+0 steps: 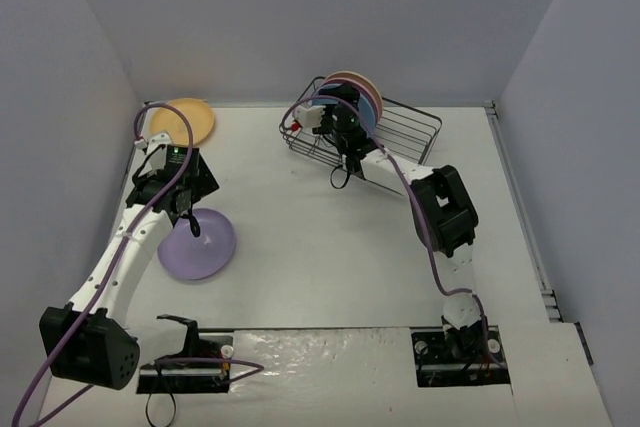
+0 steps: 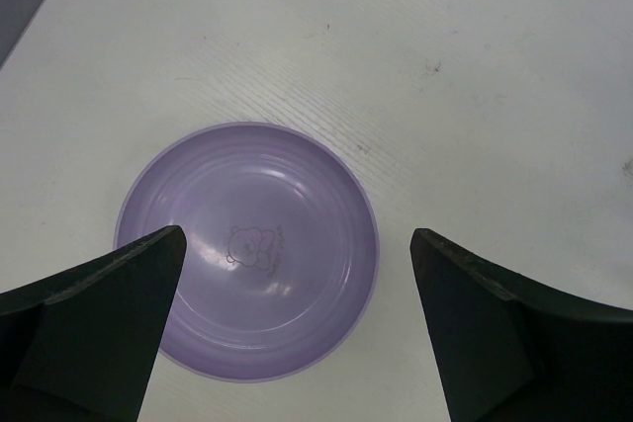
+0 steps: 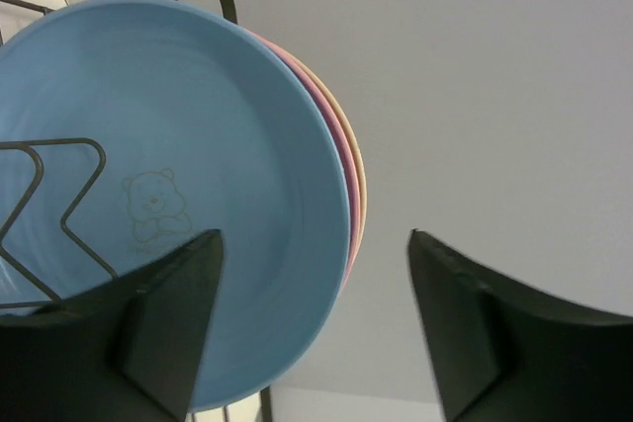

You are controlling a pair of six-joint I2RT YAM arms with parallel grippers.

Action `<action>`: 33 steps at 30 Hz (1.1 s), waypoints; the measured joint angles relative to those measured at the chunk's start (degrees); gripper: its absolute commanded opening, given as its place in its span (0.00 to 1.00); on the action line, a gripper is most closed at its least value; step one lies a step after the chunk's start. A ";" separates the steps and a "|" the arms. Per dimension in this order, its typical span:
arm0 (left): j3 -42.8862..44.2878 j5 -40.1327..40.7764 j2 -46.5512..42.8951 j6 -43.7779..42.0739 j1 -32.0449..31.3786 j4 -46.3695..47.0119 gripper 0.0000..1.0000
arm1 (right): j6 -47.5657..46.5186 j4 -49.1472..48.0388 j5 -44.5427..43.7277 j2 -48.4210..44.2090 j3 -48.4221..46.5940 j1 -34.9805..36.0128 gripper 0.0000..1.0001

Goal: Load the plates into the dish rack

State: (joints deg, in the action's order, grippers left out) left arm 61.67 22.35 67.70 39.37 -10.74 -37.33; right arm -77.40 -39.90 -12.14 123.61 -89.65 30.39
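A lilac plate lies flat on the table, and shows in the left wrist view. My left gripper hovers above it, open and empty, with one jaw over the plate and the other beyond its rim. A yellow-orange plate lies flat at the far left. The dish rack stands at the back. A light blue plate, a pink plate and a cream plate stand on edge in its left end. My right gripper is open and empty beside the blue plate's rim.
Grey walls close in the table on the left, back and right. The rack's zigzag wire divider crosses in front of the blue plate. The right part of the rack holds no plates. A cable loops over the left arm.
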 measured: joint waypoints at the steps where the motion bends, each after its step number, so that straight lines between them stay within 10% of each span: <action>1: 0.00 0.00 0.00 0.02 0.00 -0.17 0.97 | 0.61 -0.02 -0.09 0.00 -0.06 0.00 0.83; 16: 3.01 -3.09 -1.13 8.58 8.32 -11.40 0.97 | 16.73 9.09 -1.39 -11.43 -6.39 3.93 1.00; 22: -8.43 -5.77 -7.84 16.19 19.85 -17.16 0.97 | 32.40 15.57 1.56 -22.47 -7.90 5.69 1.00; 33: -24.28 -7.90 -12.90 25.76 20.58 -16.79 0.97 | 48.85 16.54 3.74 -31.61 -3.49 4.88 1.00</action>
State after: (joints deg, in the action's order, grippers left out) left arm 37.38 14.45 54.80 65.14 9.84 -54.12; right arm -28.55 -23.36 -8.39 92.01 -93.13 35.28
